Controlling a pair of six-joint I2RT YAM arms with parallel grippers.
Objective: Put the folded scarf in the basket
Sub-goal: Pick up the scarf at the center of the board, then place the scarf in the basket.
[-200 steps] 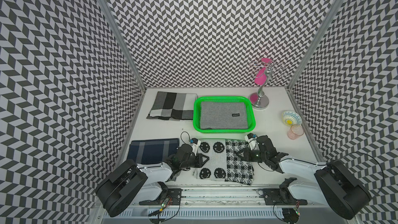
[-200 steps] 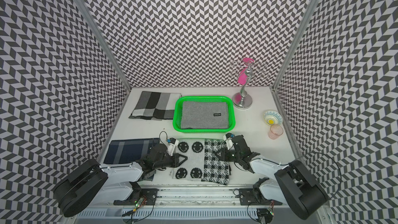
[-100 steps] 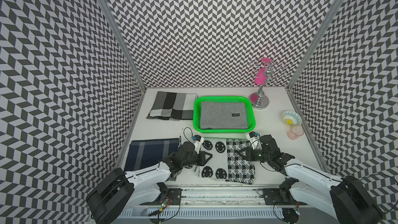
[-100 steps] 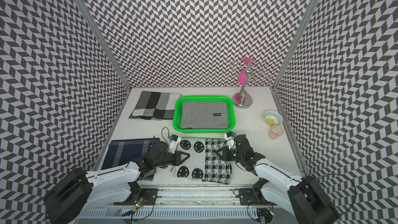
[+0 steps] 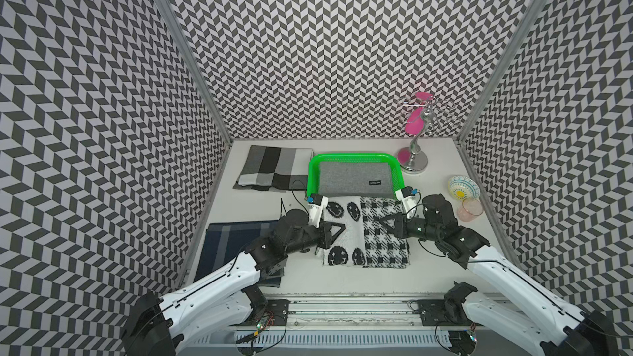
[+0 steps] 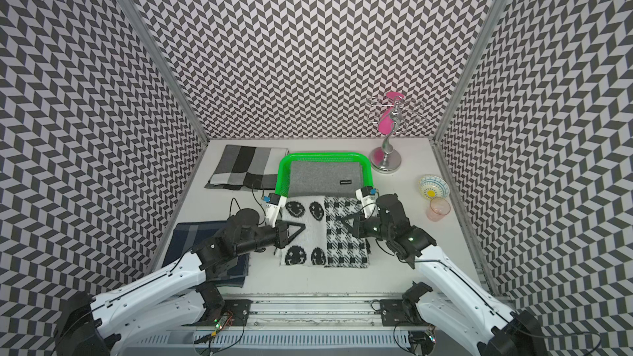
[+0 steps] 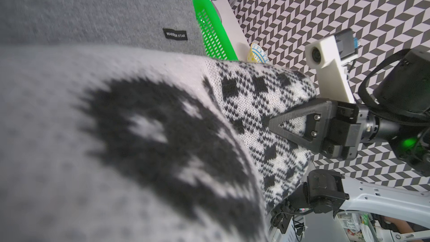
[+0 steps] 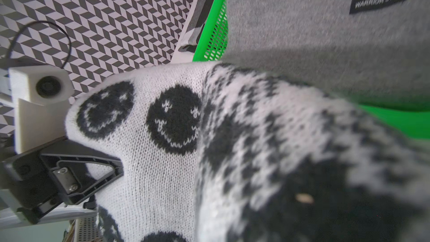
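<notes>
The folded scarf (image 5: 359,234) (image 6: 322,234) is a black-and-white knit with smiley faces and a houndstooth half. It hangs lifted between my two grippers, its far edge over the near rim of the green basket (image 5: 352,156) (image 6: 325,155). My left gripper (image 5: 337,229) (image 6: 301,227) is shut on its left side and my right gripper (image 5: 382,222) (image 6: 344,220) on its right side. A grey folded scarf (image 5: 352,179) lies in the basket. In each wrist view the knit (image 7: 139,136) (image 8: 174,159) fills much of the frame and hides that arm's own jaws.
A grey striped scarf (image 5: 274,172) lies left of the basket and a navy one (image 5: 236,244) under my left arm. A metal stand (image 5: 416,145) with pink pieces is at the back right. A patterned bowl (image 5: 462,188) and a pink cup (image 5: 471,208) sit by the right wall.
Both arms have reached away from the table's front edge with the scarf held between them. It has risen off the table, and its far edge now covers the basket's near rim.
</notes>
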